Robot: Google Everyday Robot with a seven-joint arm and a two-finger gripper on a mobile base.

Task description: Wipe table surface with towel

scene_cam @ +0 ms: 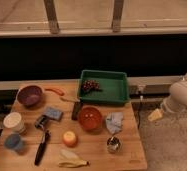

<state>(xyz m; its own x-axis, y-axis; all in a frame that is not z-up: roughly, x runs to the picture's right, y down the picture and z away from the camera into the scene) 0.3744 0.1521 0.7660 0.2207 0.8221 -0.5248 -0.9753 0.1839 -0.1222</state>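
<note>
Presently the towel (114,121), a pale blue crumpled cloth, lies on the wooden counter (129,156) near its right edge. It sits just beside the orange bowl (89,118) and above a small metal cup (113,145).

Handling: likely light, soft and limp, so it will bunch and drag rather than slide flat. Best hold looks like a raised fold at its top, pinched from above, clear of the bowl rim.

The gripper (155,115) hangs off the counter, past the right edge and well apart from the towel. Whether it is spread or pressed together I cannot tell.

Surface: pale wood planks, crowded.
- Green tray (112,75) with dark grapes (90,86) at the far edge.
- Purple bowl (29,95) toward the far left corner.
- Blue sponge (52,113) mid-counter.
- Black-handled tool (42,147), round orange fruit (69,138) and banana (72,161) along the near edge.

Open wood for wiping is scarce, mostly at the near right corner. Sweeps risk knocking the cup.

Room: dim, with a dark wall band behind and grey floor to the right.
</note>
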